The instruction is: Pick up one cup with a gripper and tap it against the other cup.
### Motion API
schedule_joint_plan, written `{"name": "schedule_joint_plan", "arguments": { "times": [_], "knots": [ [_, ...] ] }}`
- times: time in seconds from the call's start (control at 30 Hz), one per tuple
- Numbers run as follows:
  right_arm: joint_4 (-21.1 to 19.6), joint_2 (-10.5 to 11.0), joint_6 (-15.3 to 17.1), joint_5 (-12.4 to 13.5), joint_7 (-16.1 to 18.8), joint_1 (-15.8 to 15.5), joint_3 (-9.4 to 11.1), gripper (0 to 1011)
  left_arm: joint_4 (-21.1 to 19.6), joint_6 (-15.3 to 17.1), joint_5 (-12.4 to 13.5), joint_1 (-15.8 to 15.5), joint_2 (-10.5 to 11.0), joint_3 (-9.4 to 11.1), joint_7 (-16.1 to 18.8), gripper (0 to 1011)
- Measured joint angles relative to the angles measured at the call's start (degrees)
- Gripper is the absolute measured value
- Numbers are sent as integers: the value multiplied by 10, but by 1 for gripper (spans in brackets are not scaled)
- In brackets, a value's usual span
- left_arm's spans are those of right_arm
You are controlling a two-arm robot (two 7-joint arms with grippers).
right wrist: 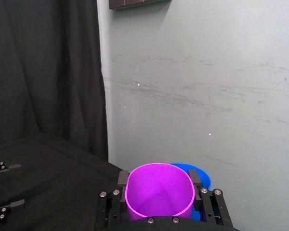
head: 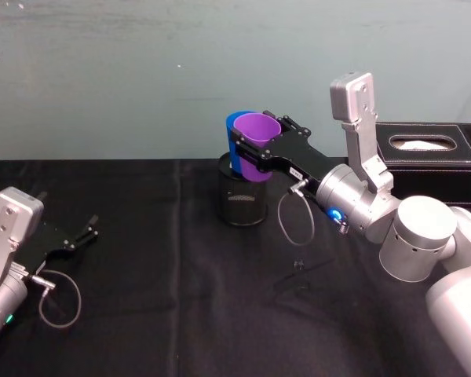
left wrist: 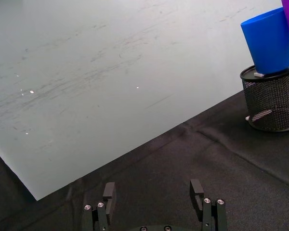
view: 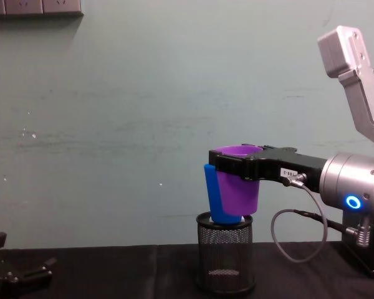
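Right gripper's (right wrist: 159, 185) fingers clamp the purple cup (head: 257, 129) just above the black mesh pen holder (view: 225, 252), right against the blue cup (left wrist: 268, 43) seated atop it. Left gripper (left wrist: 154, 192) idles, fingers spread, well left of the holder.

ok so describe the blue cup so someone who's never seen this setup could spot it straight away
On the black-clothed table, find the black mesh pen holder standing near the pale wall. The blue cup sits on top of it, mouth up. It is the smooth bright blue tumbler, not the purple cup that the right gripper holds close beside it.
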Motion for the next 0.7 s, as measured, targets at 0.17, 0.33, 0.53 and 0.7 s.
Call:
{"name": "schedule_joint_plan", "arguments": {
  "times": [0.17, 0.33, 0.53, 0.7],
  "knots": [
    [0, 0, 0, 0, 0, 0, 0, 744, 0, 0, 0, 0, 0, 0, 0, 1000],
    [0, 0, 0, 0, 0, 0, 0, 744, 0, 0, 0, 0, 0, 0, 0, 1000],
    [0, 0, 0, 0, 0, 0, 0, 744, 0, 0, 0, 0, 0, 0, 0, 1000],
    [0, 0, 0, 0, 0, 0, 0, 744, 0, 0, 0, 0, 0, 0, 0, 1000]
  ]
}}
